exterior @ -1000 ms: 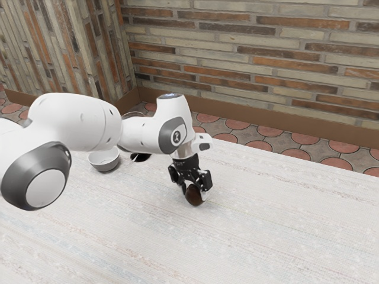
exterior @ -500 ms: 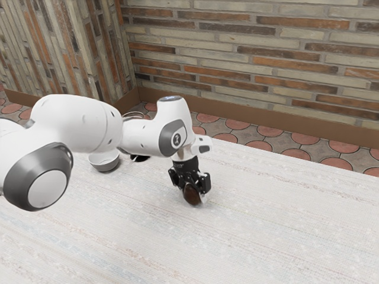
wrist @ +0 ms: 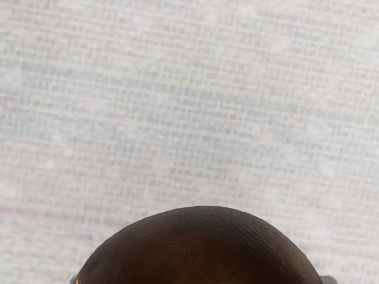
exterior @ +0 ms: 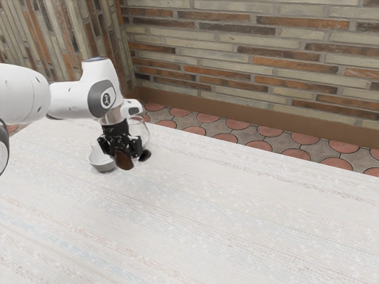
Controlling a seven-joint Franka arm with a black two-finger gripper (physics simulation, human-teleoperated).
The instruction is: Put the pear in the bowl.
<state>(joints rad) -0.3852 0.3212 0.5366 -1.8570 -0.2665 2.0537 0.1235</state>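
arm (exterior: 95, 89) has swung toward the exterior view's left, taking the pear (exterior: 124, 160) across to near the bowl. jaws closed on pear, one finger each side. bowl (exterior: 102, 167) is grey, upright, in the same spot, partly hidden by the jaws. pear is brown, not in bowl, looks just off its side; exact gap and height can't tell. transport looks nearly done: likely next is a small shift over the opening, then lower and release. risk: pear clips rim or drops outside.

room: multicolored brick wall (exterior: 254, 59), floor with round reddish tiles (exterior: 237, 125), brown baseboard (exterior: 237, 110). worktop (exterior: 207, 207) pale, woven-looking, faint streaks. clear vessel (exterior: 146, 131) with dark part (exterior: 145, 155) near jaws.
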